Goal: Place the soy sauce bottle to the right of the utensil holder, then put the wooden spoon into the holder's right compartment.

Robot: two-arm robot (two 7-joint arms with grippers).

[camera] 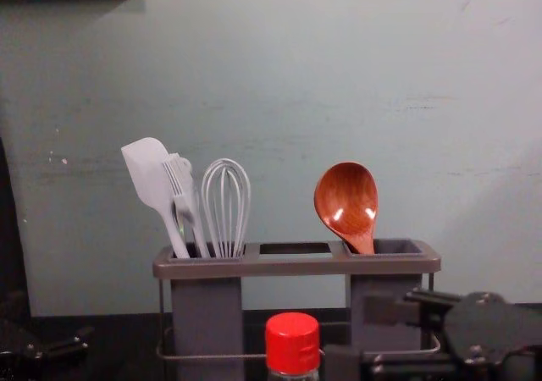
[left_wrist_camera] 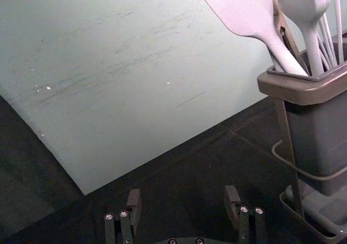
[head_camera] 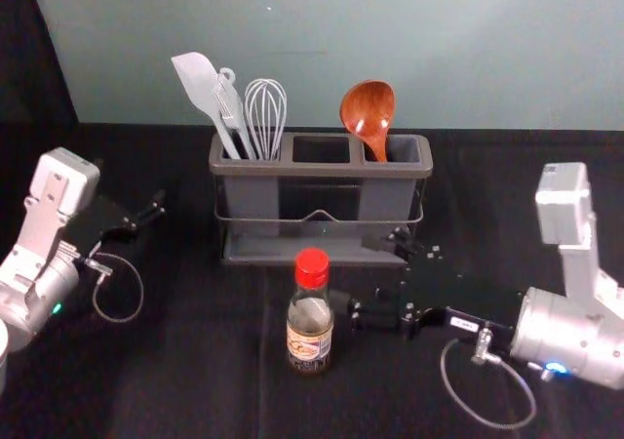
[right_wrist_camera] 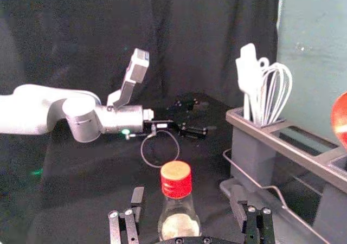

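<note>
Seeing soy sauce bottle [head_camera: 310, 327] upright before utensil holder [head_camera: 322, 169]; spotting right tool [head_camera: 353, 273] spread beside it, across holder's front right, wooden spoon [head_camera: 369, 112] bowl-up in holder's right compartment, left tool [head_camera: 138, 197] spread, left of holder.

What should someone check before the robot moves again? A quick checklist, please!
1. Bottle upright: ok.
2. Bottle to the right of the holder: not ok, it stands in front.
3. Right gripper open and facing the bottle: ok, it is at the bottle's right side.
4. Bottle gripped: not ok, the fingers are apart.
5. Cap screwed tight: cannot tell; it is on.
6. Spoon in the right compartment: ok, it leans there, bowl up.
</note>
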